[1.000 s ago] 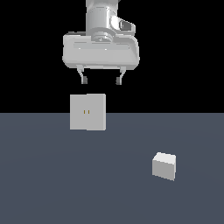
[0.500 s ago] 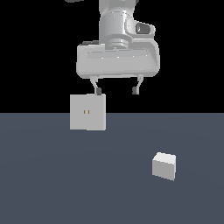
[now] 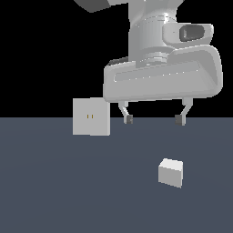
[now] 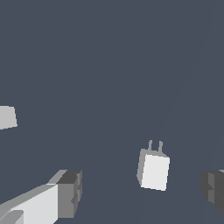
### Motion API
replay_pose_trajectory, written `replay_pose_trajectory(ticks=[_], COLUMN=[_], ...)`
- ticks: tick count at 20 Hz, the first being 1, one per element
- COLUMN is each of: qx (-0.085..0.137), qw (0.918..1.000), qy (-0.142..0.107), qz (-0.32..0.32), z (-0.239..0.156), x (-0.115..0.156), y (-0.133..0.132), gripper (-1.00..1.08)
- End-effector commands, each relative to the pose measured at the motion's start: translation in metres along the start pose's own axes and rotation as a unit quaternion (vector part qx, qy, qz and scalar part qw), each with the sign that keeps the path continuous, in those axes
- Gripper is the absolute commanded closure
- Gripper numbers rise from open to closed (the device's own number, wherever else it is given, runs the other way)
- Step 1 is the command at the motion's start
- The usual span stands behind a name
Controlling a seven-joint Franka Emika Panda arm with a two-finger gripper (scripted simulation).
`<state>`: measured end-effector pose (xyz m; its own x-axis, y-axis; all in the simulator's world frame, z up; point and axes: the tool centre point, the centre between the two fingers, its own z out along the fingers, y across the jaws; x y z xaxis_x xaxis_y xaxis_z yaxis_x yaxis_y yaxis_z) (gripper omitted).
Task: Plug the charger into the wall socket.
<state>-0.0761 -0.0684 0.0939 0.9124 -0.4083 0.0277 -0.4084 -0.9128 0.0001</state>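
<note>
- The desk [image 3: 54, 191] is the biggest thing here, a flat dark slate surface under everything. Both task things sit on it, well apart from each other.
- Next is the arm itself, coming down from the top of the exterior view with the wrist pointing pretty much straight down. The wide hand body sits level, just a touch tilted.
- The tool [image 3: 154, 119] hangs under it, released, with the fingers spread wide and nothing between them. It's up in the air, clear of the desk, nearer the charger's side than the socket's.
- The wall socket [image 3: 91, 117] stands upright toward the exterior view's left, a flat white plate with two small yellowish slots near its middle. It looks untouched.
- The charger [image 3: 171, 172] is the small white block lying on the desk toward the exterior view's right, below the tool and a bit off to the side. In the wrist view, the charger [image 4: 154, 170] shows two short prongs sticking out of one end, and it sits between the two fingertips — closer to one than the other.
- My read is we're at the reach-and-grab step, with nothing plugged in yet.
- To do it well, I'd centre the block between the fingers before dropping and square the wrist to its slightly skewed sides. Grip the body and not the prongs — they need to stay free and pointed at those slots.
</note>
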Motion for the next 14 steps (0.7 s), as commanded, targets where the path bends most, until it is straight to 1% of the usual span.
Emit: replay_pose_trajectory(ticks=[1, 7, 14], qx=[-0.001, -0.003, -0.002], qw=[0.9996, 0.9975, 0.9969], qy=[0.0, 0.0, 0.0], qz=[0.029, 0.071, 0.078], z=[0.011, 0.027, 0.031], x=[-0.009, -0.023, -0.026], y=[0.013, 0.031, 0.033], gripper=[-0.92, -0.92, -0.92])
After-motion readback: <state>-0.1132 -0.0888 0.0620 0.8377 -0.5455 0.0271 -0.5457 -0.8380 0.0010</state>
